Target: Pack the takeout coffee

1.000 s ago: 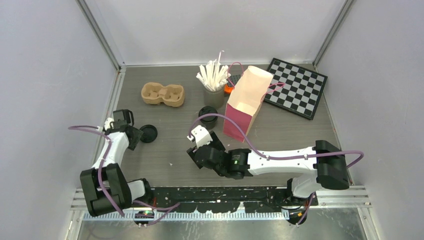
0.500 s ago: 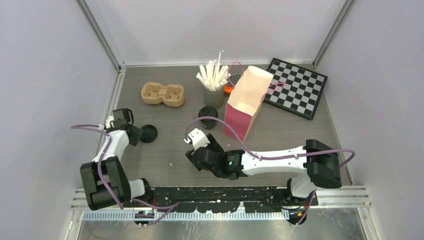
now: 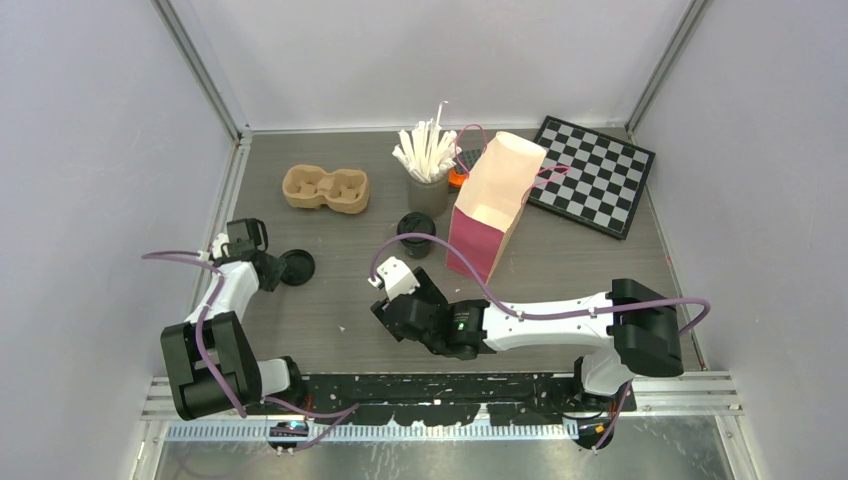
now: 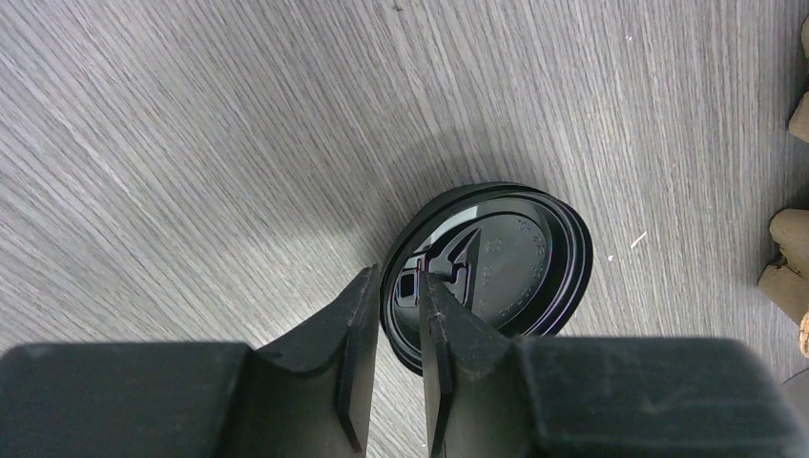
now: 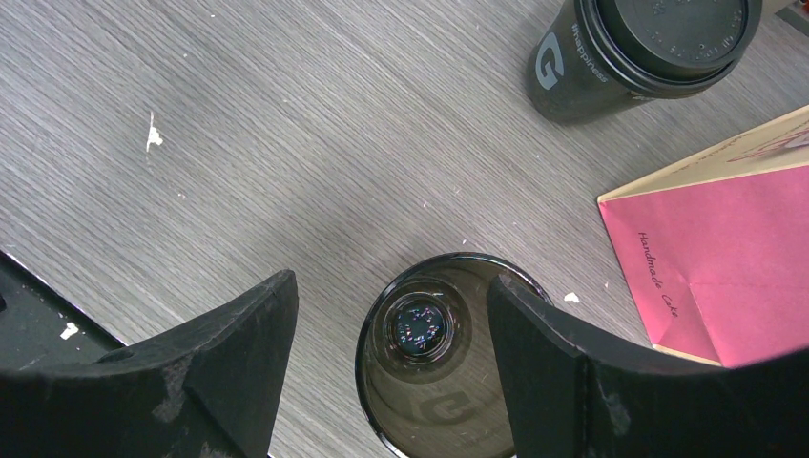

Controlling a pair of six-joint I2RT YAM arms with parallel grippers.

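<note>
Camera overhead: left claw [image 3: 280,268] sits at the loose black lid [image 3: 297,267] on the bench's [image 3: 320,300] left; lidded cup [image 3: 416,233] stands just beside the pink bag [image 3: 490,215].
Left wrist: fingers [image 4: 355,334] close-set astride the lid's rim, clamping unclear.
Right wrist: right claw [image 5: 391,296] wide apart, lidless cup [image 5: 439,382] upright below, between its fingers.

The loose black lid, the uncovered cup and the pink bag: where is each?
loose black lid [image 4: 506,267], left wrist view, on its flat top.
uncovered cup [image 5: 429,396], right wrist view, on its inner wall.
pink bag [image 3: 492,242], top view, on its pink side panel.
</note>
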